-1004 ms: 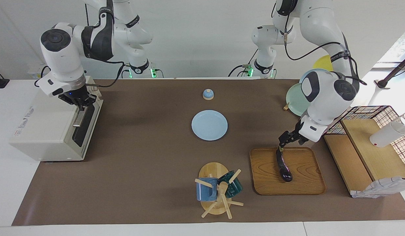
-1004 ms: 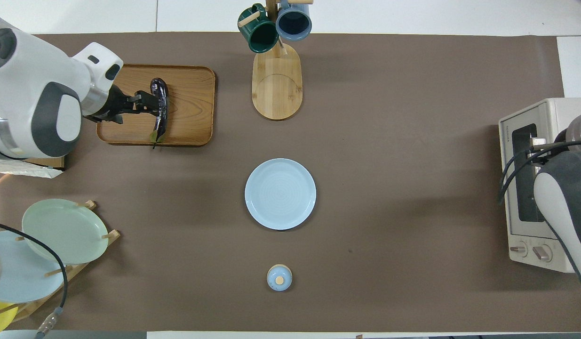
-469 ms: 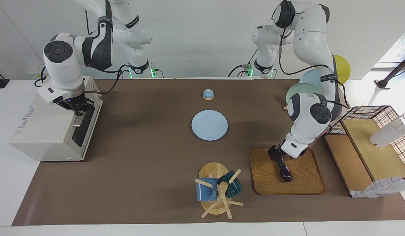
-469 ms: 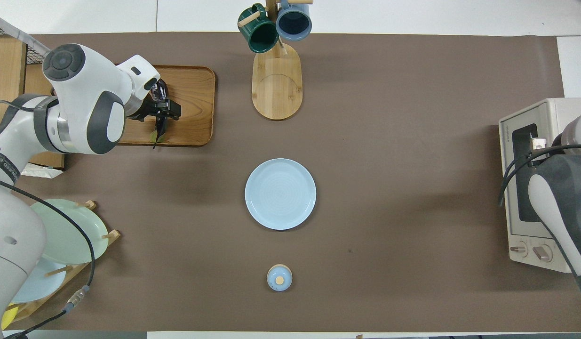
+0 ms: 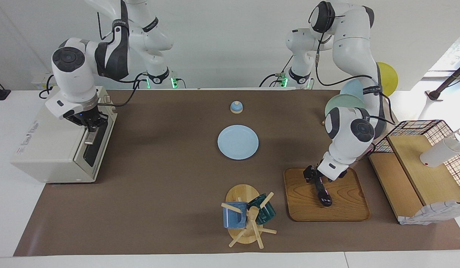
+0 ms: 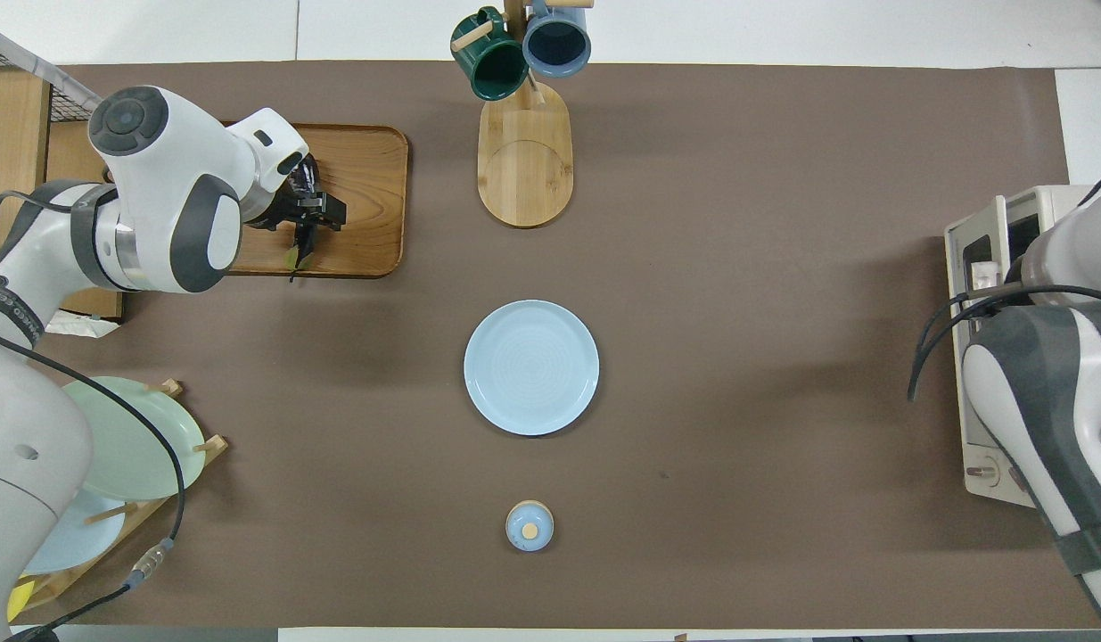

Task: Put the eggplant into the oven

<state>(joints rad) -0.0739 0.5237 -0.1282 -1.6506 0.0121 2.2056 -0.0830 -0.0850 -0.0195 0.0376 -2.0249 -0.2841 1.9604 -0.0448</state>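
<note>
The dark purple eggplant [image 5: 324, 195] lies on a wooden tray [image 5: 345, 208] toward the left arm's end of the table. My left gripper [image 5: 314, 179] is down on its stem half, straddling it. In the overhead view the gripper [image 6: 305, 212] covers the middle of the eggplant [image 6: 300, 241] on the tray [image 6: 363, 178]. The cream oven [image 5: 47, 149] stands at the right arm's end. My right gripper [image 5: 91, 121] is shut on the bar handle, and the door stands slightly ajar. In the overhead view the right arm hides much of the oven [image 6: 991, 214].
A light blue plate [image 5: 238, 142] lies mid-table, with a small blue bell [image 5: 236, 107] nearer to the robots. A mug tree [image 5: 248, 216] with two mugs stands beside the tray. A plate rack [image 5: 341, 104] and a wire-and-wood rack [image 5: 419, 163] are at the left arm's end.
My left arm swung over the tray and its gripper came down onto the eggplant's stem half. My right gripper drew the oven handle a little toward the table's middle.
</note>
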